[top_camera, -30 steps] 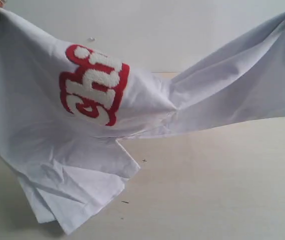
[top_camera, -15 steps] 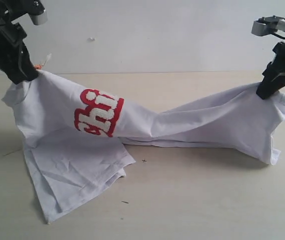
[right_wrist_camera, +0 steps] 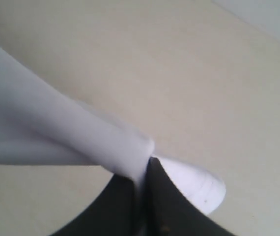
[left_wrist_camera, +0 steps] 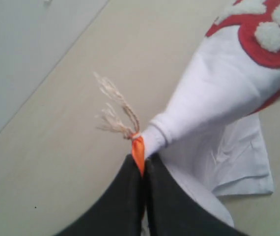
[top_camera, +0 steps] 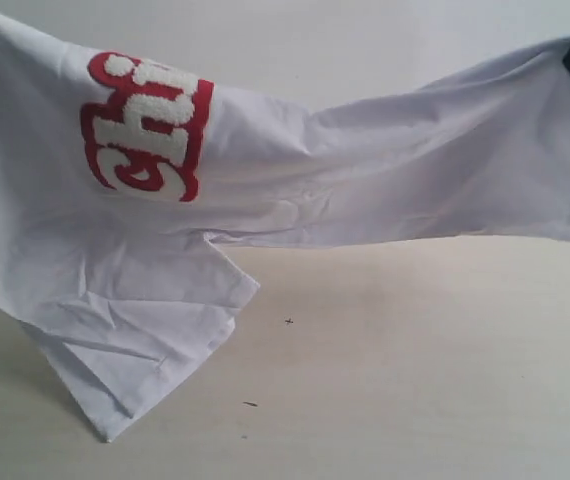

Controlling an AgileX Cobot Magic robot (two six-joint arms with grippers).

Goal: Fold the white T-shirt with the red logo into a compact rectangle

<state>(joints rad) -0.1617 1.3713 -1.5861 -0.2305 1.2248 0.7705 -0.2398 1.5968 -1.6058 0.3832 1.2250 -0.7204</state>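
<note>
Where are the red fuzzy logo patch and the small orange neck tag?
red fuzzy logo patch (top_camera: 147, 128): exterior view, patch centre.
small orange neck tag (left_wrist_camera: 138, 152): left wrist view, tag's middle.

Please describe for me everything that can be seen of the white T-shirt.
The white T-shirt is wrinkled, cotton-looking fabric, lifted and stretched sideways between two shut grippers. The left gripper pinches it at an orange tag with a frayed string; the right gripper pinches the opposite end. The red logo, fuzzy with puffy white letters, is partly wrapped out of sight. A folded lower part hangs down to the table.
</note>
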